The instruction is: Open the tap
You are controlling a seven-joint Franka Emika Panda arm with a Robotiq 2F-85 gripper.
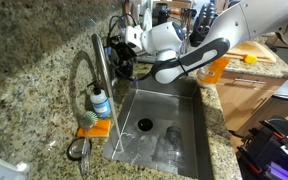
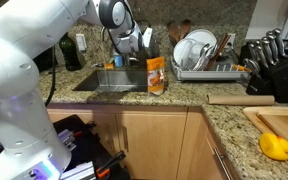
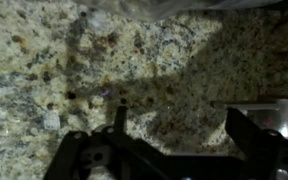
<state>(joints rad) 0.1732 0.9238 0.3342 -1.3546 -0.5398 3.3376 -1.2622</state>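
The tap (image 1: pixel 97 45) is a tall brushed-silver post with an arched spout (image 1: pixel 77 72), standing on the wall side of the sink (image 1: pixel 189 150). My gripper (image 1: pixel 118 57) is black and sits just behind the top of the post, close to it. In the wrist view the gripper (image 3: pixel 184 125) is open and empty, its two fingers wide apart over speckled granite. A bright metal part (image 3: pixel 276 104) shows beside the right finger; I cannot tell which part of the tap it is. In the exterior view from the room, the arm (image 2: pixel 134 40) hides most of the tap.
A blue-labelled soap bottle (image 1: pixel 101 102) and an orange sponge (image 1: pixel 94 128) stand by the tap's foot. An orange bag (image 2: pixel 156 75), a dish rack (image 2: pixel 209 55), a knife block (image 2: pixel 269 60) and a cutting board with a yellow rubber duck are on the counter.
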